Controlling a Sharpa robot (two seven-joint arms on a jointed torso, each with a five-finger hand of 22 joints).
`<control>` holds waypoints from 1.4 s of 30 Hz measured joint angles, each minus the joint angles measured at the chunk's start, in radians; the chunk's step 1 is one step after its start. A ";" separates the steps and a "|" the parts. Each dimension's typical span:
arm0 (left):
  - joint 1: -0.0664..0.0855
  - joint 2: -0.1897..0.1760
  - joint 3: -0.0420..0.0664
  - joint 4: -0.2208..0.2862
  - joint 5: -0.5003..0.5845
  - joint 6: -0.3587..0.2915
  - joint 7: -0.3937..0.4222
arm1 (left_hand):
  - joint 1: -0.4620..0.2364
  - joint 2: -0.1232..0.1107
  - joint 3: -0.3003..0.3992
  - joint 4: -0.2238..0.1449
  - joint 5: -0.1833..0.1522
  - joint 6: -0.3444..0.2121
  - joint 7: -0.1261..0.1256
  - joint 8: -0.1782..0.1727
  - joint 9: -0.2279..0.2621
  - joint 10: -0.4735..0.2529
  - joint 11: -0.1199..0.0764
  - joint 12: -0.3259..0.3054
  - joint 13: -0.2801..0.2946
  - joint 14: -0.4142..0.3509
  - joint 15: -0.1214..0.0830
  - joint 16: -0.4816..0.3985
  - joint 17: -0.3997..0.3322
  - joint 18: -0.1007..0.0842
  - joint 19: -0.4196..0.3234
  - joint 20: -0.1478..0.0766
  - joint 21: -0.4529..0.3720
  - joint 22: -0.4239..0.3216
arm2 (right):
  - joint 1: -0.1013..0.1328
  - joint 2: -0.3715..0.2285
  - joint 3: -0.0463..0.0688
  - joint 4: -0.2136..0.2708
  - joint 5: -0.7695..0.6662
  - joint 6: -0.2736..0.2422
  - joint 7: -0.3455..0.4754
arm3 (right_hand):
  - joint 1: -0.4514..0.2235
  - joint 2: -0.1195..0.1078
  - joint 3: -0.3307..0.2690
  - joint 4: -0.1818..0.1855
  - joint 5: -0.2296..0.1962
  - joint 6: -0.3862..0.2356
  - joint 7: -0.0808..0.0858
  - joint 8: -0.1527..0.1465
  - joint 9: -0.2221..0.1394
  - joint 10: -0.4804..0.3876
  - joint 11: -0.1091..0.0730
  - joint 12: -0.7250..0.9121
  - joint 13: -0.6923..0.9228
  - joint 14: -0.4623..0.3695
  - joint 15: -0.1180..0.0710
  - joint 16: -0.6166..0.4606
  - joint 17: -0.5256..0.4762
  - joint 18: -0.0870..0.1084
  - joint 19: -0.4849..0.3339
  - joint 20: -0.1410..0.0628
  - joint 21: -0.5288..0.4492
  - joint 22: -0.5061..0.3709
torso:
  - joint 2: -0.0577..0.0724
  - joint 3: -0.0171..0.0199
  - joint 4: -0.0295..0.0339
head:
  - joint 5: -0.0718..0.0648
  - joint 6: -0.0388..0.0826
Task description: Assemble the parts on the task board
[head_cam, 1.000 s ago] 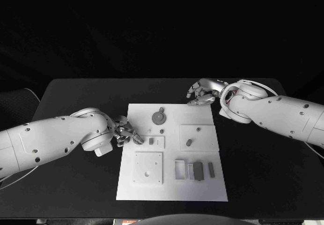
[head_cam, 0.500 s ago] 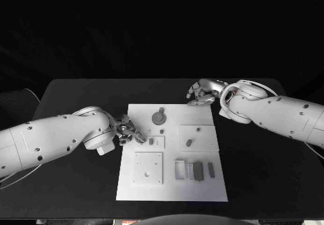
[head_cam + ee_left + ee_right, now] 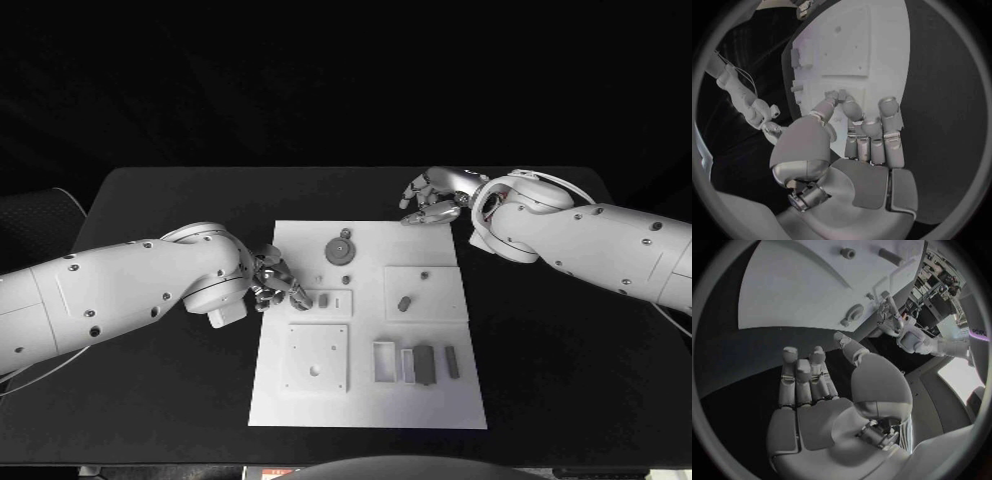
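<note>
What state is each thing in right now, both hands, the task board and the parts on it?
Left hand: at the board's left edge, fingers curled, holding nothing that I can see.
Right hand: hovering past the board's far right corner, fingers apart, empty.
Task board: flat on the table.
Round grey part: lying on the board's far area.
Grey parts: side by side near the board's near right.
</note>
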 measured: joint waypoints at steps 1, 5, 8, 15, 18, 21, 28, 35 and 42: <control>0.001 0.002 0.000 -0.002 -0.002 0.005 -0.002 | 0.000 0.000 0.001 0.001 0.005 0.002 0.001 0.003 0.001 0.000 0.000 0.000 0.000 0.000 0.000 0.000 0.000 0.000 0.000 0.000 0.000 0.000 | 0.000 0.000 0.000 0.000 0.000 0.000 0.000 | 0.000 0.000 0.000 0.000 0.000 0.000 0.000 0.000 0.000 0.000 0.000 0.000 0.000 0.000 0.000 0.000 0.000 0.000 0.000 0.000 0.000 0.000 | 0.000 0.0000 -0.0001 | 0.000 0.000; 0.004 0.012 0.001 -0.011 -0.009 0.024 -0.009 | 0.007 -0.007 0.004 0.004 0.040 0.003 0.003 0.005 0.011 0.004 -0.004 0.005 -0.003 0.000 0.000 0.005 0.000 0.000 0.000 0.000 0.008 0.000 | 0.000 0.000 0.000 0.000 0.000 0.000 0.000 | 0.000 0.000 0.000 0.000 0.000 -0.002 -0.002 0.000 0.000 0.000 0.000 0.000 0.000 0.000 0.000 0.000 0.000 0.000 0.000 0.000 0.000 0.000 | 0.000 -0.0003 -0.0002 | 0.001 -0.001; 0.006 0.019 0.002 -0.015 -0.017 0.033 -0.011 | 0.016 -0.016 0.005 0.005 0.056 0.003 0.003 0.006 0.015 0.004 -0.004 0.005 -0.005 0.002 0.002 0.007 0.000 0.000 0.002 -0.002 0.008 0.000 | 0.000 0.001 0.000 0.000 0.000 0.000 0.000 | 0.000 0.000 0.000 0.000 0.000 -0.002 -0.002 0.000 0.000 0.000 0.000 0.000 0.000 -0.001 0.001 0.000 0.000 0.000 0.000 0.000 0.000 0.000 | 0.000 -0.0003 -0.0001 | 0.001 -0.002; 0.008 0.031 0.002 -0.019 -0.041 0.034 -0.011 | 0.016 -0.016 0.008 0.008 0.057 0.003 0.003 0.006 0.016 0.004 -0.004 0.005 -0.006 0.004 0.004 0.008 0.000 0.000 0.008 -0.001 0.008 0.000 | 0.000 0.001 0.000 0.000 0.000 0.000 0.000 | 0.000 0.000 0.000 0.000 0.000 -0.002 -0.002 0.000 0.000 0.000 0.000 0.000 0.000 -0.001 0.001 0.000 0.000 0.000 0.000 0.000 0.000 0.000 | 0.000 -0.0010 -0.0003 | 0.002 -0.002; 0.009 0.035 0.002 -0.024 -0.049 0.033 -0.011 | 0.016 -0.016 0.008 0.008 0.065 0.003 0.003 0.006 0.018 0.008 -0.007 0.005 -0.007 0.004 0.004 0.008 0.000 0.000 0.008 -0.001 0.008 0.000 | 0.000 0.001 0.000 0.000 0.000 0.001 0.000 | 0.000 0.000 0.000 0.000 0.000 -0.002 -0.002 0.000 0.000 0.000 0.000 0.000 0.000 -0.002 0.002 0.000 0.000 0.000 0.000 0.000 0.000 0.000 | 0.000 -0.0010 -0.0004 | 0.002 -0.002; 0.011 0.040 0.002 -0.030 -0.055 0.033 -0.011 | 0.016 -0.016 0.008 0.008 0.065 0.006 0.000 0.006 0.018 0.008 -0.007 0.005 -0.007 0.004 0.004 0.008 0.000 0.000 0.008 -0.001 0.008 0.000 | 0.000 0.001 0.000 0.000 0.000 0.001 0.000 | 0.000 0.000 0.000 0.000 0.000 -0.002 -0.002 0.000 0.000 0.000 0.000 0.000 0.000 -0.002 0.002 0.000 0.000 0.000 0.000 0.000 0.000 0.000 | 0.000 -0.0008 -0.0005 | 0.003 -0.002; 0.014 0.049 0.003 -0.049 -0.061 0.043 -0.011 | 0.016 -0.016 0.011 0.011 0.065 0.007 -0.001 0.003 0.023 0.009 -0.006 0.005 -0.008 0.005 0.005 0.008 0.000 0.000 0.007 0.000 0.012 0.000 | 0.000 0.002 0.000 0.001 0.000 0.001 0.000 | 0.000 0.000 0.000 0.000 0.000 -0.002 -0.002 0.000 0.000 0.000 0.000 0.000 0.000 -0.003 0.003 0.000 0.000 0.000 0.000 0.000 0.000 0.000 | 0.000 -0.0004 -0.0005 | 0.003 0.001; 0.020 0.054 0.004 -0.063 -0.060 0.077 -0.016 | 0.016 -0.016 0.011 0.011 0.059 0.007 -0.001 0.002 0.022 0.009 -0.006 0.008 -0.009 0.005 0.005 0.008 -0.001 0.000 0.007 0.000 0.012 0.000 | 0.000 0.001 0.000 0.002 0.000 0.002 0.000 | 0.000 0.000 0.000 0.000 0.000 0.000 0.001 0.000 0.000 0.000 0.000 0.000 0.000 -0.003 0.003 0.000 0.000 0.000 0.000 0.001 0.000 0.000 | 0.000 -0.0004 -0.0003 | 0.005 0.002; 0.022 0.055 0.004 -0.069 -0.060 0.098 -0.018 | 0.016 -0.016 0.011 0.011 0.051 0.006 -0.001 0.002 0.024 0.009 -0.006 0.008 -0.011 0.003 0.003 0.008 -0.001 0.000 0.007 0.000 0.012 0.000 | 0.000 0.001 0.000 0.003 0.000 0.003 0.000 | 0.000 0.000 0.000 0.000 0.000 0.000 0.001 0.000 -0.001 0.000 0.000 0.000 -0.001 -0.001 0.001 0.000 0.000 0.000 -0.002 0.002 0.000 0.000 | 0.000 -0.0004 -0.0001 | 0.002 0.002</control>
